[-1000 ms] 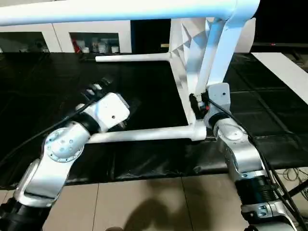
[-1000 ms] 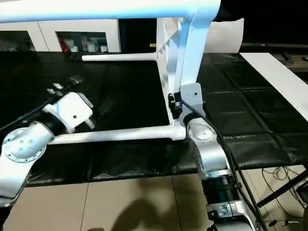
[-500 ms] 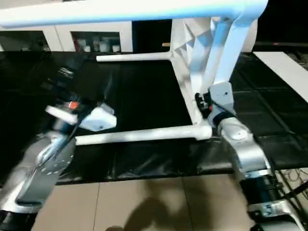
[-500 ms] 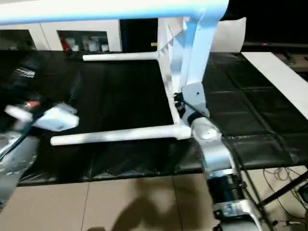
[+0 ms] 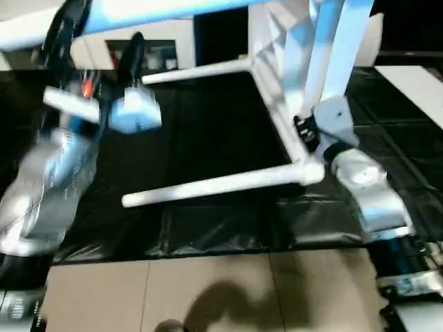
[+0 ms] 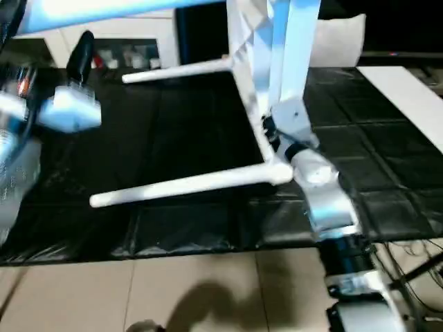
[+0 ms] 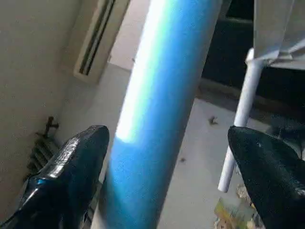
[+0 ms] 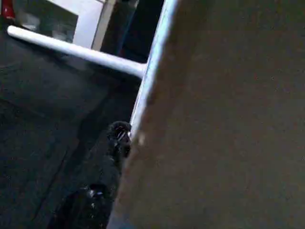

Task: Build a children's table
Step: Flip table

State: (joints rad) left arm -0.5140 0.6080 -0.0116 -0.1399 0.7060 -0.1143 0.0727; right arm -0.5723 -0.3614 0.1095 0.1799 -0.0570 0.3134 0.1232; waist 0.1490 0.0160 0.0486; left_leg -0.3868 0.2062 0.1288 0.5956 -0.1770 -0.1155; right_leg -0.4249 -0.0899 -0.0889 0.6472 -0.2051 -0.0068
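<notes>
Head views show the table [image 5: 277, 104] tipped on its side on the black mat [image 5: 208, 138], its top on edge, ribs facing left; upper legs are cut off by the frame. One leg [image 5: 214, 183] lies along the mat, another [image 5: 194, 71] juts out farther back. Right end effector [image 5: 309, 131] sits at the top's lower edge by the corner socket; whether it pinches the edge I cannot tell. Left end effector [image 7: 167, 157], blurred in the head views, is spread wide around an upper leg [image 7: 162, 105] without touching. Open mat lies between the legs; tiled floor [image 5: 208, 290] borders the near edge.
</notes>
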